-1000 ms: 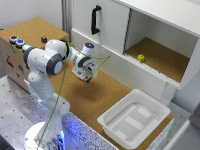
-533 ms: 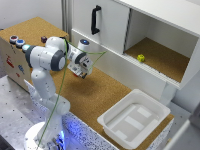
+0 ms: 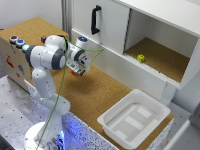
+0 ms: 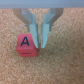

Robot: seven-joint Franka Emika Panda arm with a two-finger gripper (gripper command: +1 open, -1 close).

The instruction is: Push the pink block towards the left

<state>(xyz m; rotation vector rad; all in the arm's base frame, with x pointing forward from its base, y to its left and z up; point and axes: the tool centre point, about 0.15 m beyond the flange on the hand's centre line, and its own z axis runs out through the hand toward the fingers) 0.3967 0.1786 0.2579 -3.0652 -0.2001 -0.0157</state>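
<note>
pink block [image 4: 26, 45] – sitting on cork, letter "a" showing; gripper [image 4: 38, 42] fingers lying narrowly apart, one finger [image 4: 44, 36] just beside the block.

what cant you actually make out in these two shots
- Pink block: plain in the wrist view with a letter A on top; in the exterior view the gripper hides most of it.
- Contact: whether a fingertip touches the block or stands just beside it is lost to blur.
- Yellow-green block in the open cabinet: too small to read any marking.
</note>
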